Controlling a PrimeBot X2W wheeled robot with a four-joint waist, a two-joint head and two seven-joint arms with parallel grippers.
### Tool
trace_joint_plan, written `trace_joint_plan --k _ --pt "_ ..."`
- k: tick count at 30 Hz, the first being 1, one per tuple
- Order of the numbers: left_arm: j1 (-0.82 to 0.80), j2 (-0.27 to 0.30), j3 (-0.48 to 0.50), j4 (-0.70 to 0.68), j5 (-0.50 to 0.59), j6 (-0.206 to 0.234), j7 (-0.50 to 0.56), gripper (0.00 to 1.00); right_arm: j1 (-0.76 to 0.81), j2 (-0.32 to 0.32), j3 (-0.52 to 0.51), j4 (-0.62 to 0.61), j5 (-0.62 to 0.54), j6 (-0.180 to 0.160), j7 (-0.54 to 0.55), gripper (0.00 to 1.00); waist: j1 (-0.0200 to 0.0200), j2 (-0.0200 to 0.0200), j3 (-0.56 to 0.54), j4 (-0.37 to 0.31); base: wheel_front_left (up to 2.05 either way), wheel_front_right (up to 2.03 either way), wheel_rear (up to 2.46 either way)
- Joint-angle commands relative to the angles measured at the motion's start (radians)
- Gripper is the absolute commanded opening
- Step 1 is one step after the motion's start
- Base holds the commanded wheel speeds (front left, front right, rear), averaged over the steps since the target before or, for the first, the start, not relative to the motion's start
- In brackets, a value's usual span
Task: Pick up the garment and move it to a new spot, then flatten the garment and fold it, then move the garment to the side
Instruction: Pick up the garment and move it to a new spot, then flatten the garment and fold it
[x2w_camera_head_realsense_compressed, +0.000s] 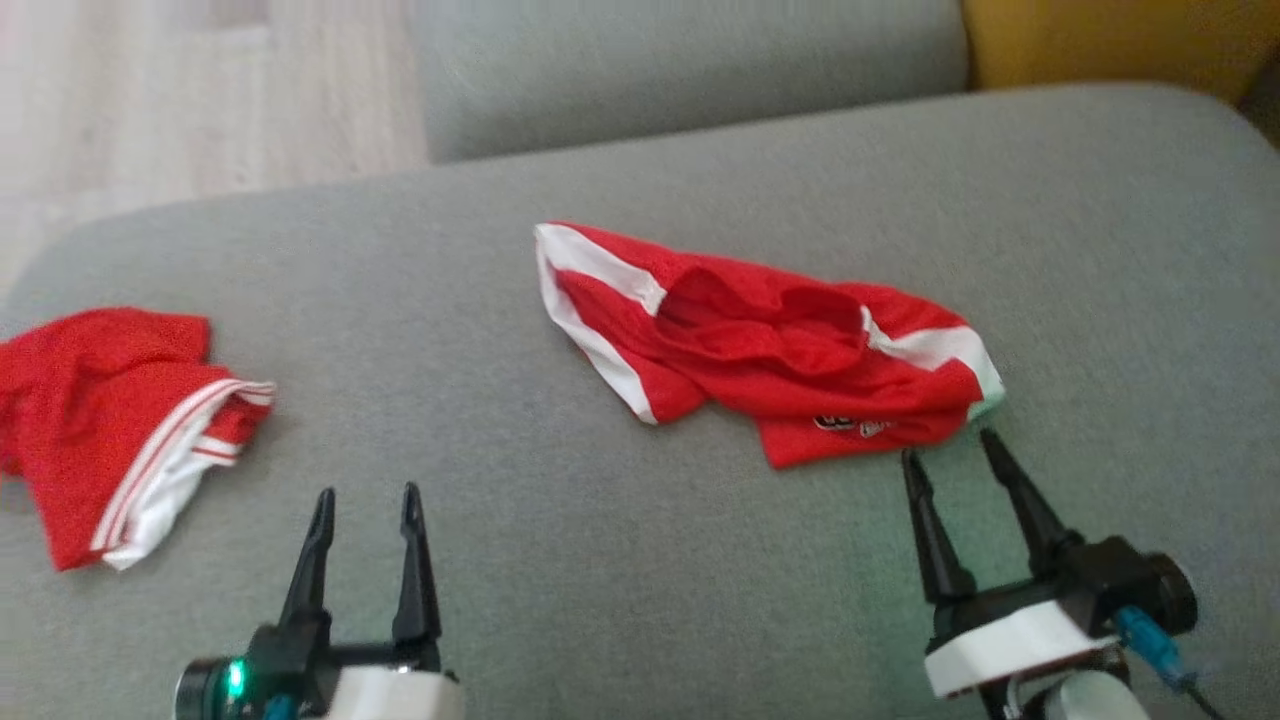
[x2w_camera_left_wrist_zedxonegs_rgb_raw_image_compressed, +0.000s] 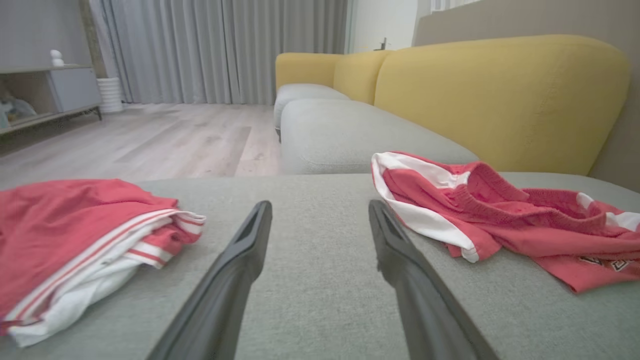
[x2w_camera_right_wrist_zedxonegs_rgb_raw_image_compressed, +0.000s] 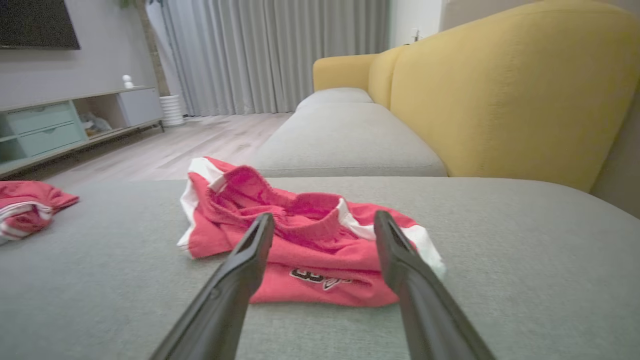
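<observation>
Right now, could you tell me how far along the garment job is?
Done: nothing; the crumpled red-and-white garment lies on the grey sofa cushion. In hand: the open right tool sits at its near edge; the left tool is open, apart. Left: pick up, move, flatten, fold, set aside.

Soft even daylight, slight blur

Garment (x2w_camera_head_realsense_compressed: 770, 340) on cushion (x2w_camera_head_realsense_compressed: 600, 560), second garment (x2w_camera_head_realsense_compressed: 110, 420) left

The left gripper (x2w_camera_head_realsense_compressed: 367, 495) sits low, jaws apart and pointing forward. The right gripper (x2w_camera_head_realsense_compressed: 950, 447) reaches farther ahead, angled slightly leftward, jaws likewise apart and empty.
</observation>
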Motion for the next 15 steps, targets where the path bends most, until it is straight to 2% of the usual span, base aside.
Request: trace_joint_plan --k 1,10,15 --pt "-0.006 -0.004 0.046 -0.063 0.016 0.016 -0.006 1.0 -0.014 0.0 0.033 -0.04 0.003 -0.001 -0.003 1.0 0.0004 -0.0001 -0.063 0.045 0.0 0.0 0.0" --pt "0.12 -0.007 0.042 -0.133 0.009 0.074 -0.006 1.0 0.035 0.0 0.069 -0.027 0.036 -0.001 -0.003 1.0 0.0004 -0.0001 -0.102 0.055 0.0 0.0 0.0" --pt "0.128 -0.007 0.033 -0.13 0.021 0.076 -0.006 1.0 0.04 0.0 0.049 -0.024 0.019 -0.001 -0.003 1.0 0.0004 -0.0001 -0.101 0.063 0.0 0.0 0.0"
